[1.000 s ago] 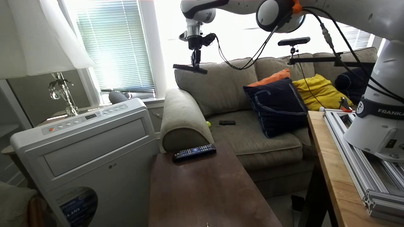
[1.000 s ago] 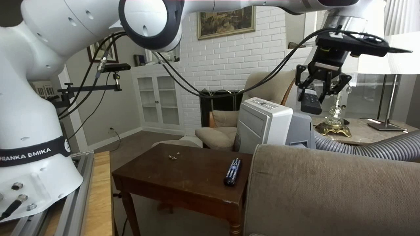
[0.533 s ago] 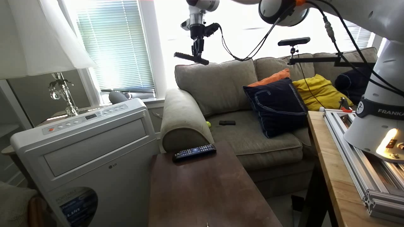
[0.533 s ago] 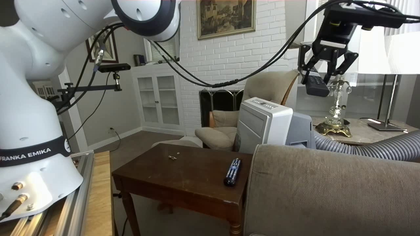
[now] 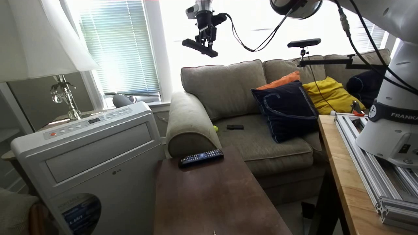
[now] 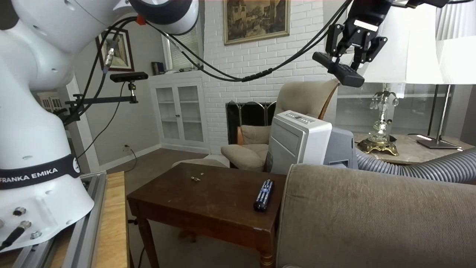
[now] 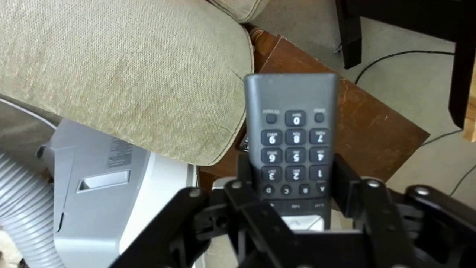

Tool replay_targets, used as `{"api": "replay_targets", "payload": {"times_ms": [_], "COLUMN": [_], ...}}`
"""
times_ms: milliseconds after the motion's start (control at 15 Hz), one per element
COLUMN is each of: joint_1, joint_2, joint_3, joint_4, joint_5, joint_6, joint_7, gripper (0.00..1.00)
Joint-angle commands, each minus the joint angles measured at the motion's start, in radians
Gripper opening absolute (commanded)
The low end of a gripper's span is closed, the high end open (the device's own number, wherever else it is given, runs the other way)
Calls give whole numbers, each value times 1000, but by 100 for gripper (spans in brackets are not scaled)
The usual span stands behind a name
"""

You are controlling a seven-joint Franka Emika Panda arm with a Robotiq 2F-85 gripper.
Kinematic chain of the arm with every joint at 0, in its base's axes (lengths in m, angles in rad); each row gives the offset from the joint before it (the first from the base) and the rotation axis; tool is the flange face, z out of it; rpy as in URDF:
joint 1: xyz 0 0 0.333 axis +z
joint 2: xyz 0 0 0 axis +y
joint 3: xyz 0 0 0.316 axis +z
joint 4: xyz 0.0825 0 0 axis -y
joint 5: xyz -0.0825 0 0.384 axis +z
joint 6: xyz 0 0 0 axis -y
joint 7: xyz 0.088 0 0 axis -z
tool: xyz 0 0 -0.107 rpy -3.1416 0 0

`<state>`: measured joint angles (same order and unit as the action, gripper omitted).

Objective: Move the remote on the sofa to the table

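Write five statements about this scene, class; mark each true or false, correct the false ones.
1. The black jointed pincer grips the slim black plastic remote with white numerals. True.
2. A black remote with bluish buttons lies on the dark reddish-brown wooden table. True.
3. The gripped remote touches the table. False: it hangs in the air.
4. The yellow fabric cushion rests on the olive-grey fabric sofa. True.
5. In the wrist view, the gripped remote's numerals are hidden. False: they show.
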<state>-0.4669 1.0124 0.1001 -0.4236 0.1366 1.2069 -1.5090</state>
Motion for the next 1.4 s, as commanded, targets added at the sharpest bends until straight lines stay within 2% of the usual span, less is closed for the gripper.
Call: {"api": "replay_targets", "payload": {"times_ms": [0,333,400,600,933,1333], "joint_1": [4,4,4,12,14,21], "joint_2": [-8,-11,-11,-21,-64,-125], "joint_3": [-10,-9,-9,-4,42,59], "joint_4": [0,0,0,0,1,2], "joint_5": [9,10,10,21,52,46], "joint_6": [-8,-9,-9,22,-43,-183], "joint_7": [-7,-20,-21,-4,-103,-391], "gripper": [53,53,28,28,28,28]}}
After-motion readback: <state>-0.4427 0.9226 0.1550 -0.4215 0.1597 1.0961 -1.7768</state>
